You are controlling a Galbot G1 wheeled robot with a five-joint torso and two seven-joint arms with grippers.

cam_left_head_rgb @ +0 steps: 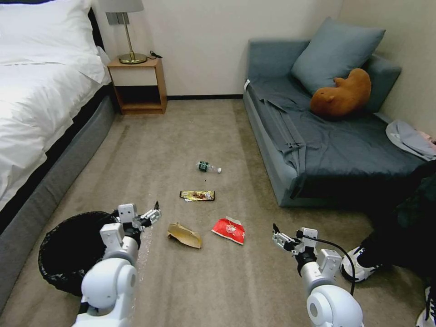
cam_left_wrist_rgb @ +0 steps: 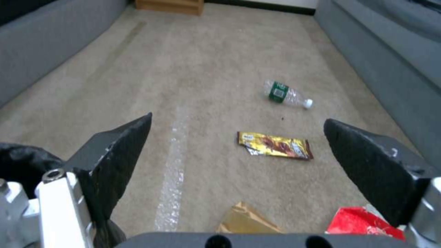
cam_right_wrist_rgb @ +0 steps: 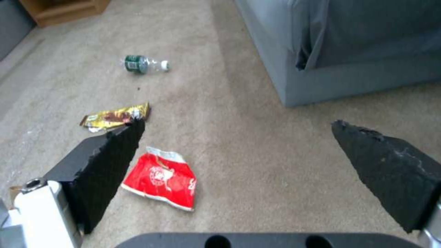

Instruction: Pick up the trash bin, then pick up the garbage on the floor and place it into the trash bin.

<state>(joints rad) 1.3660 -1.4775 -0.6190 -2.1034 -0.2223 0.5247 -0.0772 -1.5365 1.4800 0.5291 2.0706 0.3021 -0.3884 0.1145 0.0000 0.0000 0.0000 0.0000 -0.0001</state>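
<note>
Both white arms reach forward and low from the robot's shoulders, elbows bent, the left gripper (cam_left_head_rgb: 152,214) held out ahead with its dark fingers (cam_left_wrist_rgb: 120,151) spread wide apart, and the right gripper (cam_left_head_rgb: 278,236) stretched out likewise with its fingers (cam_right_wrist_rgb: 110,155) parted, neither one holding anything.

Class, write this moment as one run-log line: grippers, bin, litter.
left gripper: open, by trash bin | right gripper: open, empty | bin: on floor | litter on carpet: bottle, gold wrapper, paper bag, red snack bag
</note>
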